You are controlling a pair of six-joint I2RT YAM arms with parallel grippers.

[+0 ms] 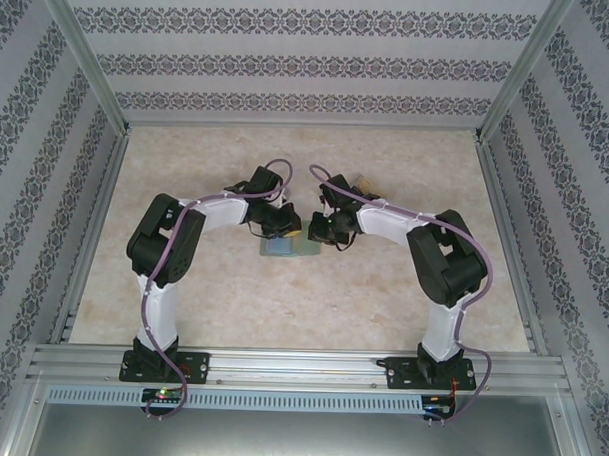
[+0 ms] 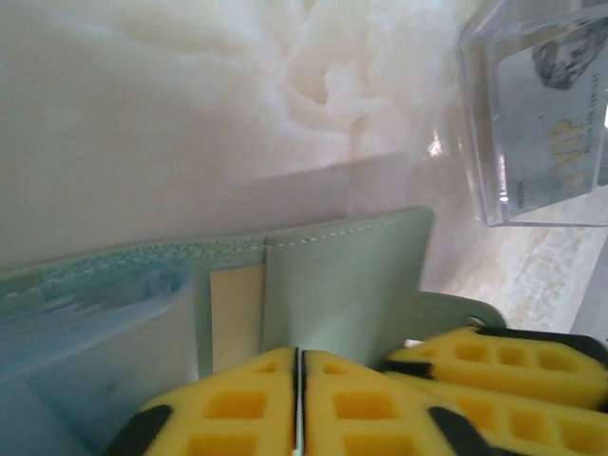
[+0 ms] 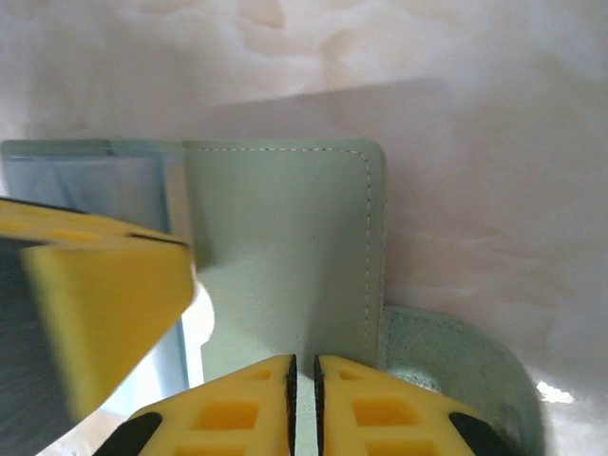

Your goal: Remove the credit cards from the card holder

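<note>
Two grippers meet over a green wallet [image 1: 284,249] at the centre of the table [image 1: 182,284].
A card [image 2: 560,142] in a clear box [image 2: 475,123] reads "VIP". The left gripper [image 2: 297,366] is almost closed at the wallet's edge, hold unclear. The right gripper [image 3: 304,370] is slightly open, at a wallet panel beside the tab [image 3: 456,380].
</note>
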